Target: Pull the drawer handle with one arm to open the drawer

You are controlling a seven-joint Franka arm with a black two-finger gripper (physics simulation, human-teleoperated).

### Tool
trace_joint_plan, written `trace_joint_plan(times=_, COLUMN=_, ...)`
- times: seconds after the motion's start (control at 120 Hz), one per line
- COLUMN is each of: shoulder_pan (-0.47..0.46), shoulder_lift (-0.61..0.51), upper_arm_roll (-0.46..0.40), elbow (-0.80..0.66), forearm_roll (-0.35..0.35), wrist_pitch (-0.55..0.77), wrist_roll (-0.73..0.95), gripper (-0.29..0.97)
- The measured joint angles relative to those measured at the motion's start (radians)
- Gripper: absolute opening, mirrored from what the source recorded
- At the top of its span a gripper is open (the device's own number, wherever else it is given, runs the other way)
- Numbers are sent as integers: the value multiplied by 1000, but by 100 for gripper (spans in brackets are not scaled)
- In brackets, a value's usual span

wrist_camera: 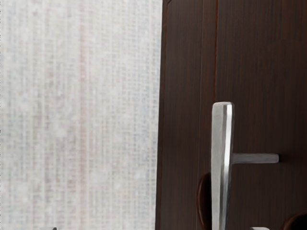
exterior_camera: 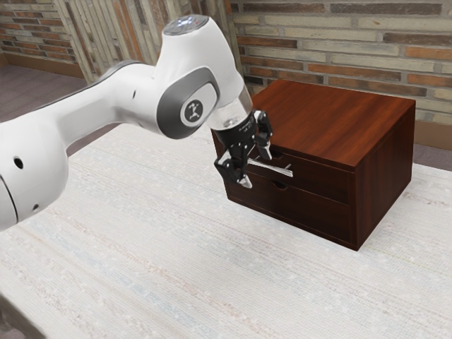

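At the drawer [exterior_camera: 318, 176] front, the gripper [exterior_camera: 251, 161] spreads wide astride the handle [exterior_camera: 275, 168]
Slim brushed-metal bar on glossy dark wood; pale woven table [exterior_camera: 141, 268] beneath

A pale woven-textured table [exterior_camera: 141, 268] carries one dark wooden drawer cabinet [exterior_camera: 339, 120].

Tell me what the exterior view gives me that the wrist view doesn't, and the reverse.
The exterior view adds the arm, the open gripper at the handle, the cabinet with its top and side, the lower drawer and the brick wall. The wrist view adds a close look at the post meeting the drawer front, and the recess behind the bar. Both share the handle, the drawer front and the pale table.
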Motion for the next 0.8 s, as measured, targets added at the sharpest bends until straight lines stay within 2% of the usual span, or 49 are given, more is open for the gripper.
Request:
trace_joint_plan(times=0.325, shoulder_pan=3, shoulder_lift=-3, upper_arm_roll=1, elbow=-21, forearm_roll=-1, wrist_pitch=-10, wrist_roll=1, gripper=42)
trace_joint_plan(times=0.8, shoulder_pan=0, shoulder_lift=-53, upper_arm_roll=6, elbow=-86, forearm_roll=-1, wrist_pitch=-23, wrist_roll=0, gripper=38)
